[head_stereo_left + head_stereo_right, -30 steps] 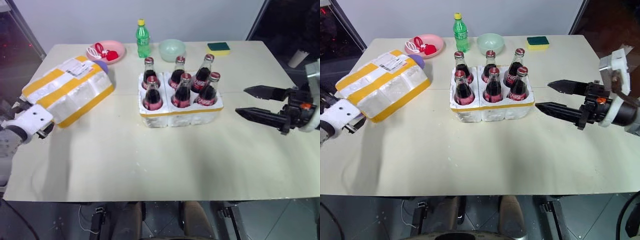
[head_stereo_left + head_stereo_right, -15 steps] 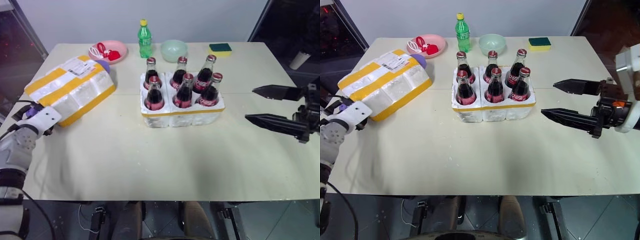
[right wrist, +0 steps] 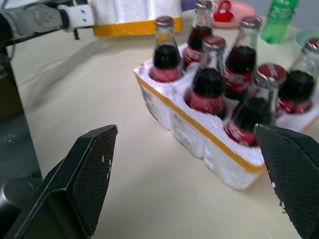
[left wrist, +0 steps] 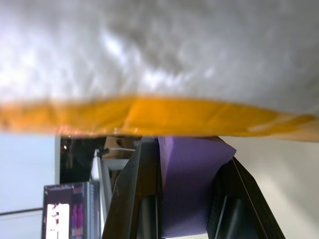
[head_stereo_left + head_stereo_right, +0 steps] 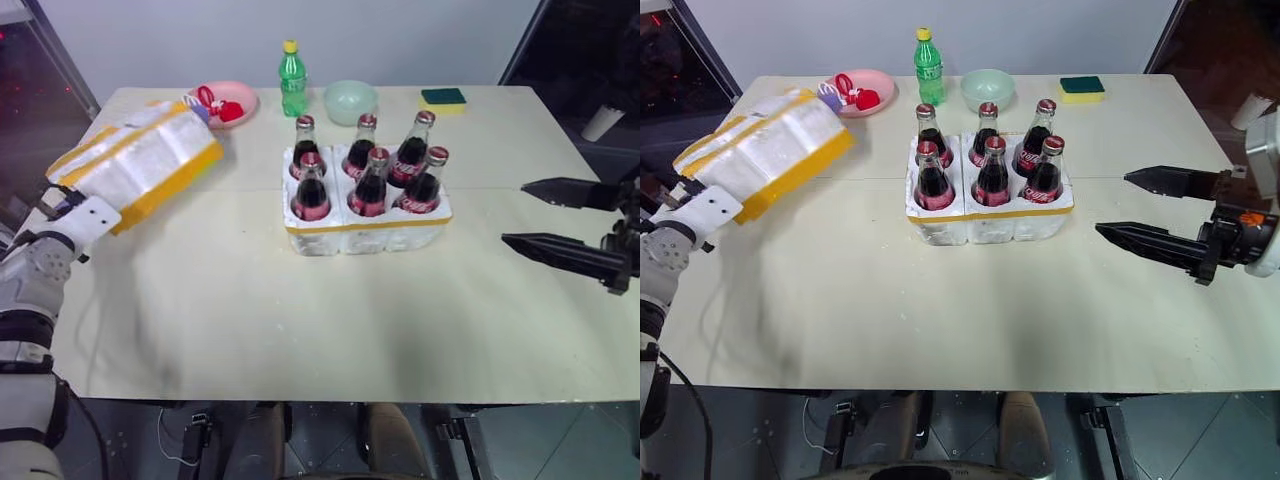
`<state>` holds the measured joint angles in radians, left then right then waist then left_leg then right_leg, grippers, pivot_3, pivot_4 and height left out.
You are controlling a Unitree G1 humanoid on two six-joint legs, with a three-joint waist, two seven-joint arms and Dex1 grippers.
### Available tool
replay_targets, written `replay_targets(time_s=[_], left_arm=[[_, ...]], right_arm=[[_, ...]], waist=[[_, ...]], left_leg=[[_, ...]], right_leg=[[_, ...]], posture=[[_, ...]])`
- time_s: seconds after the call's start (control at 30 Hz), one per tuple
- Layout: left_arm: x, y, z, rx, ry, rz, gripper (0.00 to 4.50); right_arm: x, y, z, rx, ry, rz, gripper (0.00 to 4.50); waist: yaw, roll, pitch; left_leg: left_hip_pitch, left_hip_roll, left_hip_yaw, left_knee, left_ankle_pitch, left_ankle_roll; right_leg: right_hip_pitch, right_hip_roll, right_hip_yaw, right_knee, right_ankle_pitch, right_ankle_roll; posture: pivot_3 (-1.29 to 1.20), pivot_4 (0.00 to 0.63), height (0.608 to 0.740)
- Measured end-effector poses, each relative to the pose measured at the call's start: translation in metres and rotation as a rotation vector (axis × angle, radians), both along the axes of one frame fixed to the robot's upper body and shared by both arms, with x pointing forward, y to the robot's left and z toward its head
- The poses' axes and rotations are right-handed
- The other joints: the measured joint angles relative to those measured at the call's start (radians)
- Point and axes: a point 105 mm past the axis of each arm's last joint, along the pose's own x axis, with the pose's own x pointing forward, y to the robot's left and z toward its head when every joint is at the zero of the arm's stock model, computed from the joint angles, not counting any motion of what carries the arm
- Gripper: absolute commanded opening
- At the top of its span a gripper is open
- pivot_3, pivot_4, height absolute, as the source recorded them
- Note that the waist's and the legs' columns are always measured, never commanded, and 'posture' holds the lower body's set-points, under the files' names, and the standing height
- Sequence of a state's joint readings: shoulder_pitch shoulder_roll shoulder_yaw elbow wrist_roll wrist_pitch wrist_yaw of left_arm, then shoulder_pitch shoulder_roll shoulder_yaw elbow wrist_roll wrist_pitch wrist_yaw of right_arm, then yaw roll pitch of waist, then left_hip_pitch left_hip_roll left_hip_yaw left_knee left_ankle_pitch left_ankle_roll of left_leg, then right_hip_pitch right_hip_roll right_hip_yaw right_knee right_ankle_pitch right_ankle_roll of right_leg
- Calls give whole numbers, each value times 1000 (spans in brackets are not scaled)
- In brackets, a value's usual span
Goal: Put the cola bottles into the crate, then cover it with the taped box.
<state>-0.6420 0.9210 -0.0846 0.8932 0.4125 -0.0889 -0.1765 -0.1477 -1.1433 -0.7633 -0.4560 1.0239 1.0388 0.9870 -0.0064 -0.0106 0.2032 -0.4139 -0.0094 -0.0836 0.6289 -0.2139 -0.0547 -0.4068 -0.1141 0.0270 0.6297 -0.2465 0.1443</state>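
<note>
A: Gripping what, the left gripper (image 5: 72, 207)?

B: Closed on the yellow-striped white foam box (image 5: 135, 160), left of the low white foam crate (image 5: 365, 225), tilting it to carry over.

A: Right gripper (image 5: 562, 222)?

B: Wide open, empty. Six dark glass cola bottles (image 5: 371, 183) fill the crate.

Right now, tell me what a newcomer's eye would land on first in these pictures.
First, the six cola bottles standing in the crate at the middle of the table, every well filled. Next, the taped box with its yellow stripes at the table's far left corner, tilted, with the left gripper at its near end. On the right, the right gripper hangs open, apart from the crate.
</note>
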Motion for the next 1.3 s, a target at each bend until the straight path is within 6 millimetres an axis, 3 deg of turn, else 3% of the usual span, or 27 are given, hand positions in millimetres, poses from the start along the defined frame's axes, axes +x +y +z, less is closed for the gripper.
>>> replay_targets(time_s=[0.07, 0.17, 0.37, 0.47, 0.63, 0.77, 0.93, 1.17, 1.3], left_arm=[[5, -9, 10, 6, -15, -44, 570], [18, -34, 40, 19, -78, -141, 570], [28, -101, 138, 18, -260, -367, 570], [24, -139, 161, 19, -261, -485, 570], [12, -219, 154, 50, -127, -731, 570], [1, -249, 160, 89, -93, -813, 570], [-4, -265, 157, 215, -52, -840, 570], [-10, -265, 164, 432, -22, -831, 570], [-17, -266, 166, 467, -3, -842, 570]], right_arm=[[2, -7, -7, -19, 32, -35, 4500], [4, -12, -9, -41, 24, -62, 4500], [7, -15, -8, -53, -3, -74, 4500], [8, -15, -9, -55, -9, -75, 4500], [13, -12, -14, -35, -6, -75, 4500], [14, -12, -17, -19, -5, -83, 4500], [17, -13, -21, 22, -16, -95, 4500], [20, -15, -22, 47, -34, -120, 4500], [21, -16, -22, 52, -37, -135, 4500]], waist=[[1, -1, 0], [2, -2, 1], [-5, -2, 1], [-8, -2, 1], [-8, -2, 1], [-8, -2, 1], [-6, -2, 1], [-5, -2, 1], [-5, -2, 1]], left_leg=[[-1, 0, 0, 0, 0, 0], [-2, 0, 0, 1, 0, 0], [-4, 0, 0, 1, 0, 0], [-3, 0, 0, 1, 0, 0], [-4, 0, 0, 2, 0, 0], [-4, 0, -1, 1, 0, 0], [-4, 0, -1, 2, 0, 0], [-3, -1, -1, 2, 0, 0], [-2, 0, -1, 2, 0, 0]], right_leg=[[0, 0, 0, 0, 0, 0], [-1, 0, 0, 0, 0, 0], [-2, 0, -1, 0, 0, 0], [-2, 0, -1, 0, 0, 0], [-2, 0, 0, 0, 0, 0], [-2, 1, 0, 0, 0, 0], [-1, 1, 0, 0, 0, 1], [0, 1, 0, 0, -1, 1], [1, 1, 0, 0, -1, 1]], posture=[[0, 150, 739], [0, 150, 739], [0, 150, 739], [0, 150, 739], [0, 150, 739], [0, 150, 739], [0, 150, 739], [0, 150, 739], [0, 150, 739]])
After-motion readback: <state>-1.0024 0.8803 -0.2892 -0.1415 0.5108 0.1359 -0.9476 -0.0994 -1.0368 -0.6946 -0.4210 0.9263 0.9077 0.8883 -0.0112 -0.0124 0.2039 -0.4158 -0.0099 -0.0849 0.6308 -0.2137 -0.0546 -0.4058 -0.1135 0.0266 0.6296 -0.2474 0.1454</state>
